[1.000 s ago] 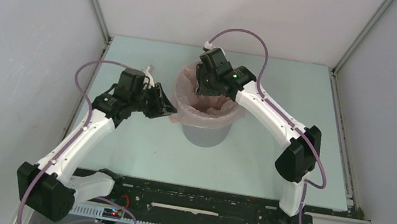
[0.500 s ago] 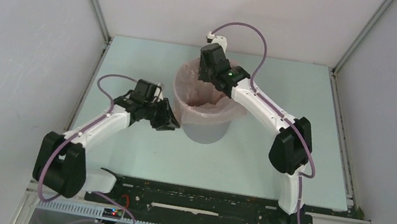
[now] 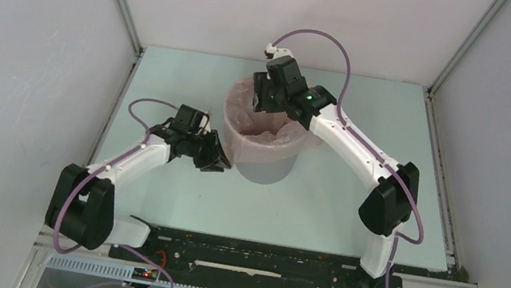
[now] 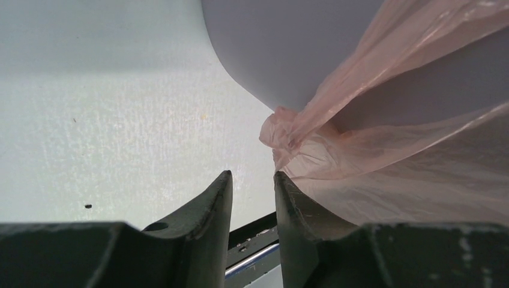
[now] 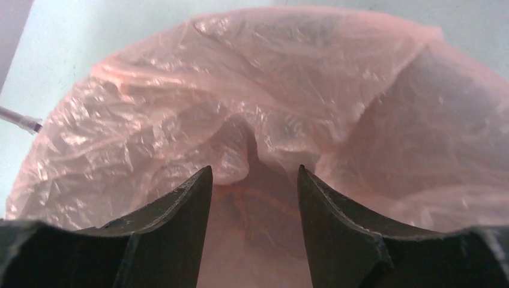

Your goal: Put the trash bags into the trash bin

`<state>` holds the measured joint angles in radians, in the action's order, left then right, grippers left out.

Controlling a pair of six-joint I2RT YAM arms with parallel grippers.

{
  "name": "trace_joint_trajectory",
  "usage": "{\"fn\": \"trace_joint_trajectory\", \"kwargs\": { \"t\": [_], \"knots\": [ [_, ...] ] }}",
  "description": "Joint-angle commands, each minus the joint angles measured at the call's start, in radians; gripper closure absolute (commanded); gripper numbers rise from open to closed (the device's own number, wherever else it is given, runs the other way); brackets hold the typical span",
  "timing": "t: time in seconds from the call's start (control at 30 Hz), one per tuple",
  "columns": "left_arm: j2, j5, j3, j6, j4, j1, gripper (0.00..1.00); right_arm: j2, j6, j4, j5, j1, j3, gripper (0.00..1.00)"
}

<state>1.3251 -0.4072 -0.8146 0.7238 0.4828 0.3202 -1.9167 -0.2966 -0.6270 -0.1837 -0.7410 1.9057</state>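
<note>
Left gripper, fingers slightly parted and empty, sits just short of the thin pale-pink plastic film bag draped down the grey round plastic bin. Beyond, right gripper hangs spread above the lined mouth (pushing may drag unheld film inside).

**Legible markings: none**

No text, label, brand, number or sign can be read in any of the three views. The grey wall of the trash bin and the pink film of the trash bag show plain, unprinted faces. The small circuit boards on the mounting rail, at 6 o'clock in the top view, are too small to tell whether they carry any print.
</note>
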Motion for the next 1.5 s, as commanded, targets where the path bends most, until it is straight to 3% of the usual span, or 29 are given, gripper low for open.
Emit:
{"fn": "trace_joint_trajectory", "kwargs": {
  "t": [0.0, 0.2, 0.3, 0.43, 0.53, 0.67, 0.87, 1.2, 1.37, 1.47],
  "knots": [
    [-0.046, -0.017, -0.083, -0.029, 0.028, 0.003, 0.62, 0.065, -0.001, -0.075, -0.015, 0.026, -0.045, 0.37],
    [-0.046, -0.022, -0.116, -0.029, 0.049, 0.002, 0.61, 0.053, -0.071, -0.099, -0.183, 0.091, -0.080, 0.37],
    [-0.044, -0.024, -0.122, -0.029, 0.051, 0.002, 0.61, 0.056, -0.111, -0.041, -0.161, 0.101, -0.117, 0.37],
    [-0.055, -0.011, -0.152, -0.048, 0.085, 0.002, 0.59, 0.015, -0.100, -0.073, -0.056, 0.071, -0.032, 0.37],
    [-0.077, 0.023, -0.183, -0.078, 0.128, 0.002, 0.57, 0.021, -0.061, -0.101, -0.068, 0.035, 0.011, 0.37],
    [-0.095, 0.038, -0.197, -0.093, 0.154, 0.002, 0.56, 0.056, -0.017, -0.027, -0.080, 0.017, -0.069, 0.37],
    [-0.080, 0.019, -0.205, -0.079, 0.144, 0.002, 0.55, -0.030, -0.023, 0.009, -0.075, 0.023, -0.064, 0.40],
    [-0.091, 0.007, -0.184, -0.038, 0.118, 0.004, 0.55, -0.165, 0.022, 0.228, -0.128, 0.074, 0.026, 0.30],
    [-0.130, 0.030, -0.159, -0.041, 0.130, 0.003, 0.53, -0.151, 0.010, 0.118, -0.090, 0.063, 0.070, 0.29],
    [-0.136, 0.035, -0.165, -0.044, 0.133, 0.003, 0.51, -0.081, -0.011, 0.071, -0.074, 0.046, -0.009, 0.29]
  ]
}}
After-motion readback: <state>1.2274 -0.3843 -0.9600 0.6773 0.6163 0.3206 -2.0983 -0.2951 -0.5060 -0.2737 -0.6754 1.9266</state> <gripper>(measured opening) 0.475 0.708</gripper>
